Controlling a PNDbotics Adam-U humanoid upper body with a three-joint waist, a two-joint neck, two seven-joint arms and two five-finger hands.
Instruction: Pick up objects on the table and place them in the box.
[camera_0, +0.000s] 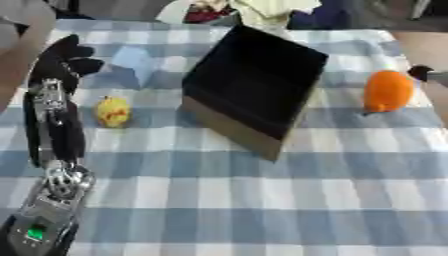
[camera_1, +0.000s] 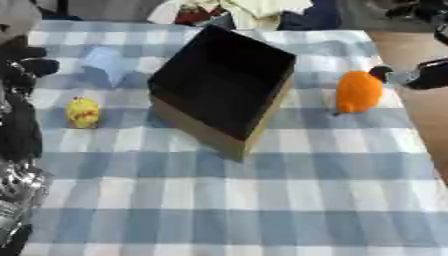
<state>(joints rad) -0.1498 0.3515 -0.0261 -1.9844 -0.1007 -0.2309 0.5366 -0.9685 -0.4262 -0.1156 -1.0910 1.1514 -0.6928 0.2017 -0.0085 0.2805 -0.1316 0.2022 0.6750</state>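
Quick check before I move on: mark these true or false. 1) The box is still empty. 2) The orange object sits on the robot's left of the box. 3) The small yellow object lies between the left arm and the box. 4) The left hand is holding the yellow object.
1) True: the box shows only a dark interior.
2) False: the orange object sits on the box's right.
3) True: the small yellow object lies on the cloth between them.
4) False: the left hand is beyond it, holding nothing visible.

Right hand cut off by frame edge.
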